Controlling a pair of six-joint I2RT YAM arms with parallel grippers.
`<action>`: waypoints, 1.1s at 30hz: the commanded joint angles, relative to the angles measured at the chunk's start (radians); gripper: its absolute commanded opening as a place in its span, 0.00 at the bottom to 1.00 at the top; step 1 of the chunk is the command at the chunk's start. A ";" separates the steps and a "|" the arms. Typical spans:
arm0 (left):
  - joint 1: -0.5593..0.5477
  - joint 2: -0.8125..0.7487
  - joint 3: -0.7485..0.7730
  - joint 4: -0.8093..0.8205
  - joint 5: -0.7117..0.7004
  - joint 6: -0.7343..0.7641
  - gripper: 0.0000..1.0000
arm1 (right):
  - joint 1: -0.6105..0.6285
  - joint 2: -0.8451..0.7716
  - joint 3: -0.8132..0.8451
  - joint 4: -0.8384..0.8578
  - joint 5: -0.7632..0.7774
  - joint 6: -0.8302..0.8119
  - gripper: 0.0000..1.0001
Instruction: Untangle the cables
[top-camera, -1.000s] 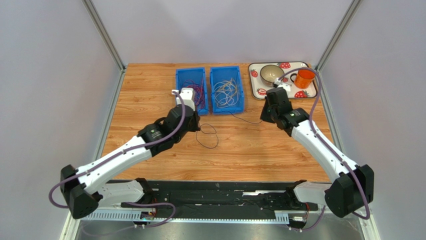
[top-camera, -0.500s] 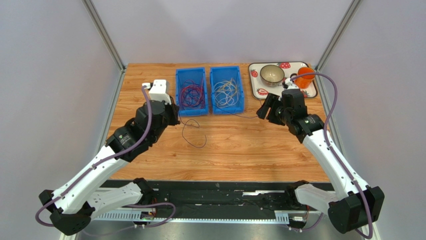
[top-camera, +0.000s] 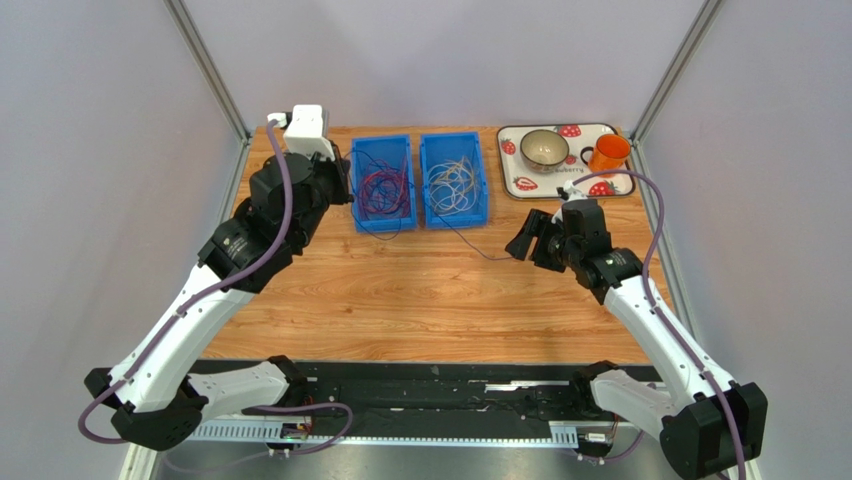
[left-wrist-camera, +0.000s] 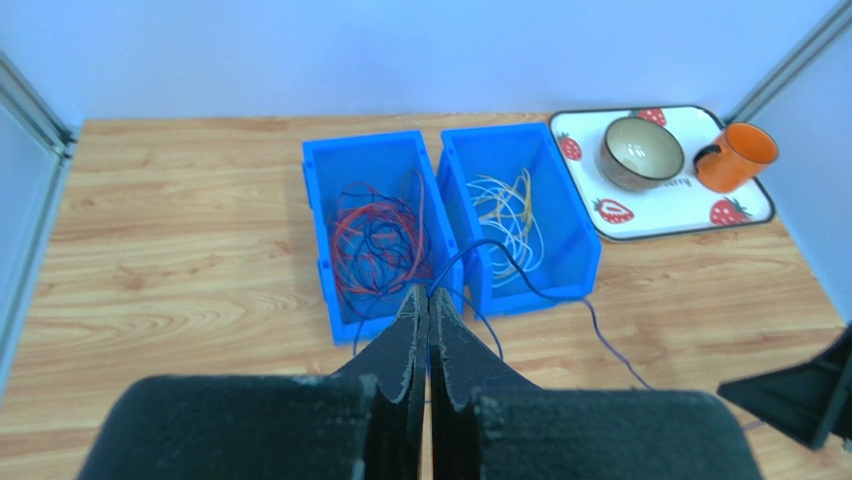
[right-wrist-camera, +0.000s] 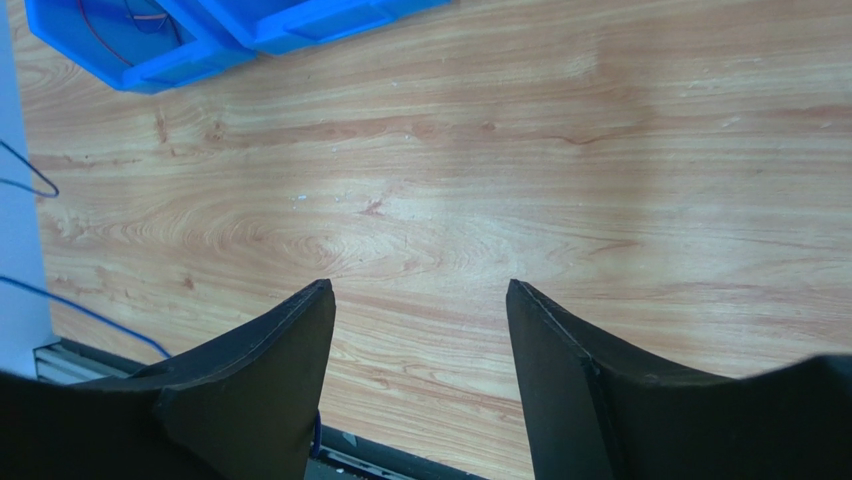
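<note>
My left gripper (left-wrist-camera: 428, 292) is shut on a dark purple cable (left-wrist-camera: 612, 342). The cable arcs from the fingertips over the right blue bin (left-wrist-camera: 590, 255) and trails onto the wood. From above, the left gripper (top-camera: 345, 190) hangs raised beside the left blue bin (top-camera: 357, 175), which holds red and dark cables (top-camera: 380, 190). Pale and yellow cables (top-camera: 452, 185) lie in the right bin (top-camera: 482, 190). The dark cable (top-camera: 487, 256) ends near my right gripper (top-camera: 522, 250). In the right wrist view that gripper (right-wrist-camera: 418, 290) is open over bare wood with nothing between its fingers.
A strawberry-print tray (top-camera: 520, 185) at the back right carries a bowl (top-camera: 545, 148) and an orange mug (top-camera: 608, 153). Metal frame posts stand at the table's back corners. Grey walls close in both sides.
The right gripper opened, let go of the dark cable's end and drew back. The left arm rose and swung back-left, pulling the cable's loop off the table toward the left bin.
</note>
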 joint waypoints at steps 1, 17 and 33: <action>0.050 0.043 0.095 -0.013 -0.037 0.094 0.00 | -0.006 -0.055 -0.063 0.101 -0.084 0.028 0.72; 0.300 -0.047 0.157 -0.090 -0.029 0.128 0.00 | -0.150 -0.002 -0.136 0.084 -0.052 0.074 0.85; 0.311 0.094 0.230 -0.012 0.119 0.114 0.00 | -0.138 -0.021 -0.224 0.153 -0.149 0.090 0.81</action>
